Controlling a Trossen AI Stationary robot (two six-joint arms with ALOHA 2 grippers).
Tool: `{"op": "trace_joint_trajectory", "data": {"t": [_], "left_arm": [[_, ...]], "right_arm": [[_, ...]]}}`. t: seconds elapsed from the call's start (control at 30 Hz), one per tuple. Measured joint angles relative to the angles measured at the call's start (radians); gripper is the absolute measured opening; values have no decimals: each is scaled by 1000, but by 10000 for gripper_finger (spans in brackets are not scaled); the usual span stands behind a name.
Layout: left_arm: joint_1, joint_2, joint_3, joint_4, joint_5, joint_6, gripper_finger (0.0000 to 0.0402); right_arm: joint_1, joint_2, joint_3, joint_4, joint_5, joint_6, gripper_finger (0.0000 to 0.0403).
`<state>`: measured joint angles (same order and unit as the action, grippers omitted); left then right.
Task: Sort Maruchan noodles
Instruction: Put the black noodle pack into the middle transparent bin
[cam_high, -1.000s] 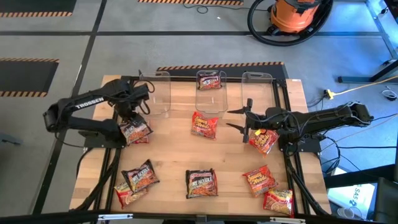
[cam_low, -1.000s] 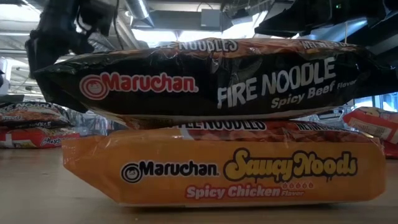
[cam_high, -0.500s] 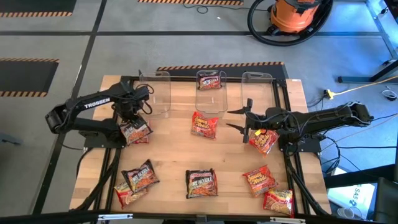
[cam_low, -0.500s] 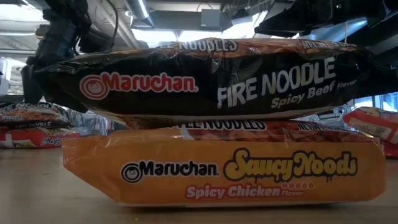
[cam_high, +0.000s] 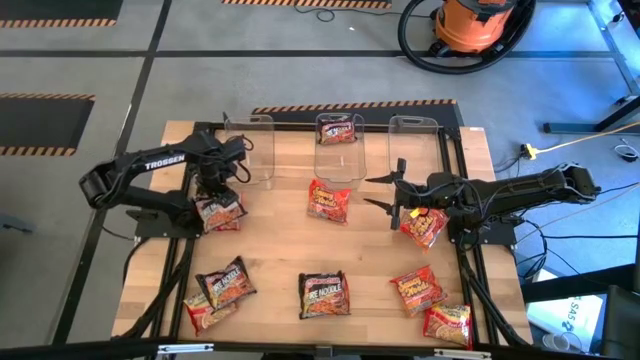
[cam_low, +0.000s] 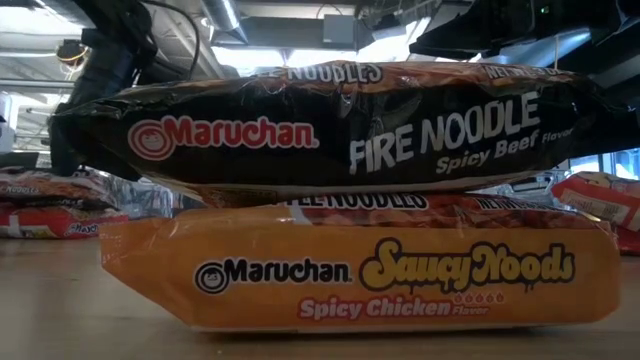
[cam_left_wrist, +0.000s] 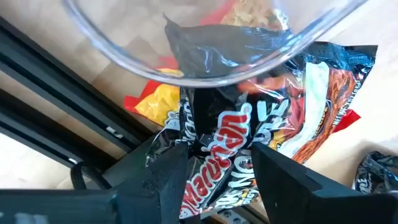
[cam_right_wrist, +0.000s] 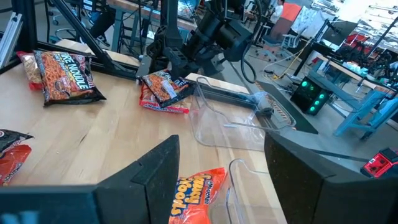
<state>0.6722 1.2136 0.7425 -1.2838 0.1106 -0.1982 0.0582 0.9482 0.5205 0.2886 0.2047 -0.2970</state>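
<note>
Left gripper (cam_left_wrist: 214, 163) closing on a dark Fire Noodle packet (cam_left_wrist: 242, 143) between its fingers, a red packet (cam_high: 228, 223) just beneath; right gripper (cam_high: 388, 190) open, an orange packet (cam_high: 328, 200) just ahead.

Bright even overhead light, soft shadows, window glare behind, close foreground blurred

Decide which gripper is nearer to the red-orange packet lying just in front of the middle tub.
Right. The right gripper hangs open just to one side of the red-orange packet; the left gripper is farther off, over a dark packet by the left tub.
</note>
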Motion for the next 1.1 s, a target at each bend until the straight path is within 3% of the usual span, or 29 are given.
{"op": "trace_joint_trajectory", "data": {"t": [0.4,0.67,1.1], "left_arm": [[-3,0,0,-13,10,-1,7],[-82,1,44,-110,-22,-40,1],[-335,-4,344,-284,-21,-237,0]], "right_arm": [[0,0,0,0,2,-4,214],[0,0,0,0,3,-4,214],[0,30,0,0,4,46,214]]}}
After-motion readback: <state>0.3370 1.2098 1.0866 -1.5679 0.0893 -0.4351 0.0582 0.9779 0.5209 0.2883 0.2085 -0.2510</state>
